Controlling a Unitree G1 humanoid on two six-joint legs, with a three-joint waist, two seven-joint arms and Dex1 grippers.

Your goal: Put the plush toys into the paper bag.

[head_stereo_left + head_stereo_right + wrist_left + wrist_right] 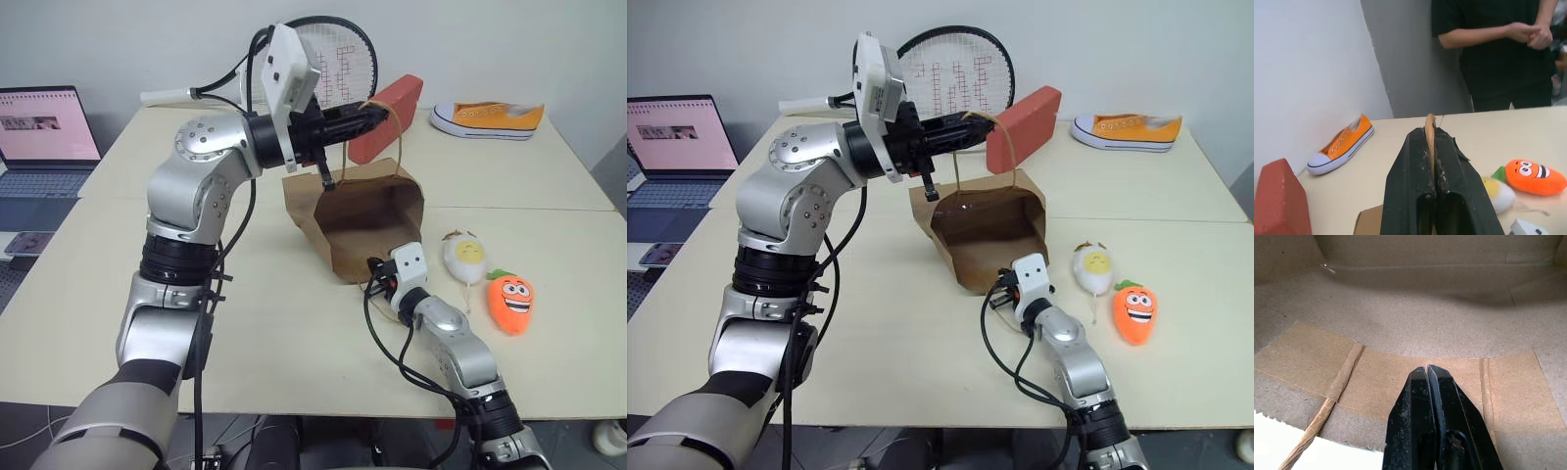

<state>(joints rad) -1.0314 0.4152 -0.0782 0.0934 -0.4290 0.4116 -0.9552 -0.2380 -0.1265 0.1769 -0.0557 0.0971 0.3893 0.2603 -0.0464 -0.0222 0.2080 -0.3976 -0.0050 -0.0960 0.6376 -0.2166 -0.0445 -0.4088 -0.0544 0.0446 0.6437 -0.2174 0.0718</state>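
The brown paper bag [985, 230] lies tipped on the tabletop, mouth open toward me, one twisted handle [384, 110] pinched in my raised left gripper [377, 117]. Just right of my right gripper [1011, 279] lie the white egg plush [1091, 268], then the orange carrot plush [1136, 311].

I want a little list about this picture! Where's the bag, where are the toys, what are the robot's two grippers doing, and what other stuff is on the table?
paper bag: lying on its side, mouth toward the robot, upper handle lifted
left gripper: shut on the upper handle, holding the mouth open
right gripper: shut, at the lower lip of the bag
egg plush toy: on the table, right of the bag
carrot plush toy: beside the egg, outside the bag
other things: red brick, orange sneaker, racket, laptop
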